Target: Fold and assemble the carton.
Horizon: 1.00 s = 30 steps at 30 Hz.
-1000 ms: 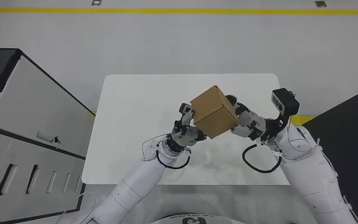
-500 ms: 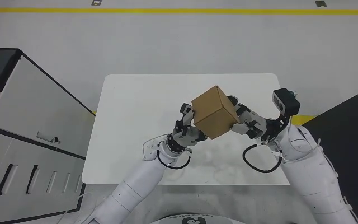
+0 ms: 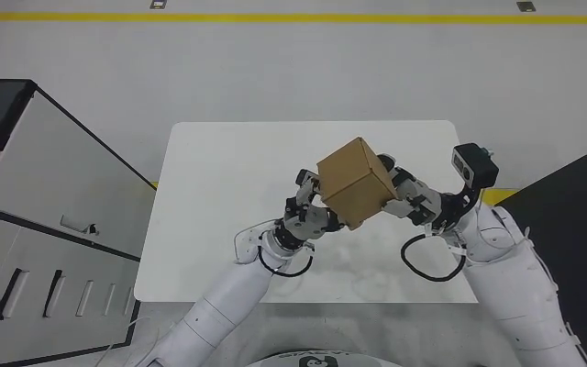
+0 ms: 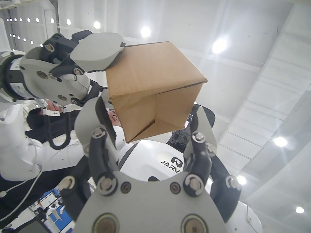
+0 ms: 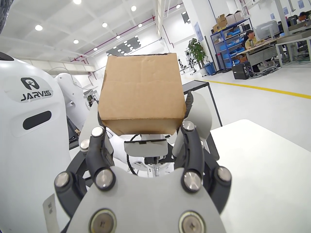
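Note:
A brown cardboard carton (image 3: 356, 183), folded into a closed cube, hangs tilted above the white table (image 3: 220, 202). My left gripper (image 3: 316, 197) is letting go of it at the left side; in the left wrist view the carton (image 4: 150, 81) sits between that gripper's (image 4: 149, 112) spread fingers, with a folded seam on its underside. My right gripper (image 3: 393, 188) clamps the opposite side. In the right wrist view the carton (image 5: 141, 93) is pinched between the right gripper's (image 5: 142, 112) two fingers. A pad of the right gripper (image 4: 97, 52) presses on the carton's far face.
A black-framed cabinet (image 3: 55, 183) stands off the table's left edge, and a dark surface (image 3: 555, 197) lies to the right. A yellow floor line (image 3: 293, 16) runs behind. The bare tabletop spreads under and left of the carton.
The carton has shifted slightly to the right and turned a little, carried by the right gripper. The right gripper has closed on it, and the left gripper is opening.

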Motion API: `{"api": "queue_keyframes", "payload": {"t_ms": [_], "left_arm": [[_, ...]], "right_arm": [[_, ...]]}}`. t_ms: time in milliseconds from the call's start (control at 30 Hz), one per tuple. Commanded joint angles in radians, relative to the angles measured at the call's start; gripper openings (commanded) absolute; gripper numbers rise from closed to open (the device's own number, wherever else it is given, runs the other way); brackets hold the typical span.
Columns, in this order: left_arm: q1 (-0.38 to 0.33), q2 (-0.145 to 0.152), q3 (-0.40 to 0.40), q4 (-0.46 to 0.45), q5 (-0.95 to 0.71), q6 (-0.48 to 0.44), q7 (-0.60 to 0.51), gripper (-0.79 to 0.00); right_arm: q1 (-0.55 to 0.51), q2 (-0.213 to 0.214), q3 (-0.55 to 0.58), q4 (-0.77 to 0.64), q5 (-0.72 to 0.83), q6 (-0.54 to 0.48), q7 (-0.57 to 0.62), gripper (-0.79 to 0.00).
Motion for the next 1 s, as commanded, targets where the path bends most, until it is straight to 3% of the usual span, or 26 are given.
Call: {"api": "queue_keyframes", "payload": {"t_ms": [0,400,700,800,967], "left_arm": [[0.002,-0.001,-0.004,-0.001,0.001,-0.001,0.001,0.0],[0.041,0.005,-0.085,-0.012,-0.012,-0.025,0.01,0.0],[0.057,0.004,-0.103,-0.027,-0.067,-0.025,0.017,0.0],[0.064,0.007,-0.119,-0.046,-0.051,-0.016,0.04,0.0],[0.084,0.035,-0.226,-0.115,0.114,0.022,0.079,0.0]], "right_arm": [[-0.001,0.001,0.006,0.0,0.004,0.0,0.0,-0.785],[-0.014,0.013,0.118,-0.029,0.01,0.0,0.047,-0.785],[-0.014,0.013,0.118,-0.029,0.01,0.0,0.047,-0.785],[-0.007,0.015,0.139,-0.06,-0.074,0.0,0.067,-0.785],[-0.002,0.021,0.198,-0.126,-0.186,0.0,0.077,-0.785]]}}
